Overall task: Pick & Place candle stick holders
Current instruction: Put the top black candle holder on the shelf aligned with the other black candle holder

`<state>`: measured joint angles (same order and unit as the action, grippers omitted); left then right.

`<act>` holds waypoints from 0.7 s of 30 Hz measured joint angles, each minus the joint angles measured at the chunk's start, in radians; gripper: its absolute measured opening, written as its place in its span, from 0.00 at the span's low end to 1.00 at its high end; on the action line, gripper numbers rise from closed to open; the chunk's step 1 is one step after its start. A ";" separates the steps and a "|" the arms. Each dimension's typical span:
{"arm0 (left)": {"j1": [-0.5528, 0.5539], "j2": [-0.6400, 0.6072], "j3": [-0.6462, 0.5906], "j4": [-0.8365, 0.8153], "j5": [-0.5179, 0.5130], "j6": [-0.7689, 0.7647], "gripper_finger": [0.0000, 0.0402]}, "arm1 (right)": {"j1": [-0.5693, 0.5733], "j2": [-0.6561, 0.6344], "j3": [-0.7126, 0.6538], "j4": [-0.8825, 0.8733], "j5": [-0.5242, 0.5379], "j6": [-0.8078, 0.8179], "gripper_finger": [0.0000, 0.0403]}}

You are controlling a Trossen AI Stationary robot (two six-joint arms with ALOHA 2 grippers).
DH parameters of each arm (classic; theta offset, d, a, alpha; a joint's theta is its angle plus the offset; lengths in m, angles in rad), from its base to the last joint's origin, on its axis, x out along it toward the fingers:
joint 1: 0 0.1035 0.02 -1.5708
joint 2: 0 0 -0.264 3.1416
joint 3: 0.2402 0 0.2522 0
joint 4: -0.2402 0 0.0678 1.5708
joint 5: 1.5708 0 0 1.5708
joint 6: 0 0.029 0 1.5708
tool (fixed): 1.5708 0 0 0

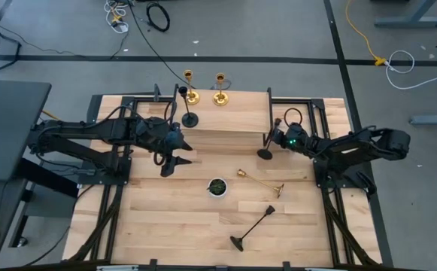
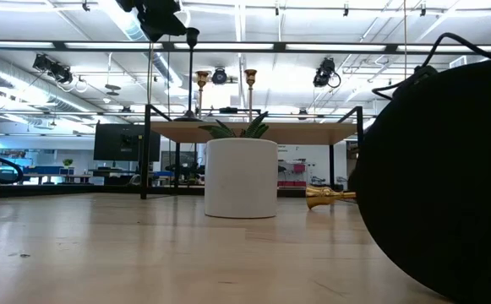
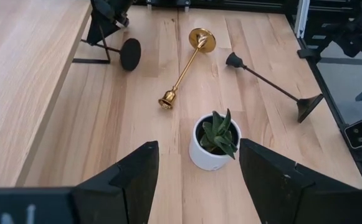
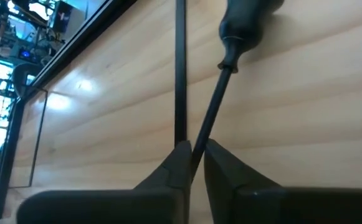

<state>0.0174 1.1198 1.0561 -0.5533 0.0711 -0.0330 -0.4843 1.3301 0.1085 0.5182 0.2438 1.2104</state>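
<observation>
In the high view, the right end effector (image 1: 272, 143) sits right of centre by the raised wooden shelf (image 1: 233, 120) and is clamped on the thin stem of a black candle stick holder (image 1: 265, 153). That holder's round base is at the shelf's front edge; whether it touches the counter (image 1: 173, 218) I cannot tell. The right wrist view shows the two dark fingers (image 4: 174, 163) pinched tight on that stem.

The left end effector (image 1: 174, 159) hangs left of centre, holding nothing. In its wrist view its fingers (image 3: 137, 177) are partly open, with the small white pot (image 3: 212, 152) holding a green plant showing between them.

Up on the shelf, near the top centre of the high view, two gold holders (image 1: 191, 95) (image 1: 220, 97) stand upright side by side. A second black holder (image 1: 189, 117) stands just below and left of them.

On the counter a gold holder (image 1: 262, 181) lies on its side, right of the pot. Another black holder (image 1: 252, 229) lies flat further down, toward the lower middle of the frame.
</observation>
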 joint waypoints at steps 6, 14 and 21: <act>0.000 0.000 0.000 0.000 0.000 0.000 0.55 | 0.000 0.007 0.000 0.007 -0.006 -0.014 0.02; 0.000 0.000 0.000 0.000 0.000 -0.008 0.55 | 0.000 0.009 0.001 -0.014 -0.026 -0.069 0.00; 0.000 0.000 0.000 0.000 0.001 -0.031 0.55 | 0.000 -0.012 -0.006 -0.027 -0.044 -0.108 0.00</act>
<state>0.0174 1.1198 1.0561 -0.5535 0.0717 -0.0643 -0.4842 1.3177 0.1026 0.4907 0.2001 1.1019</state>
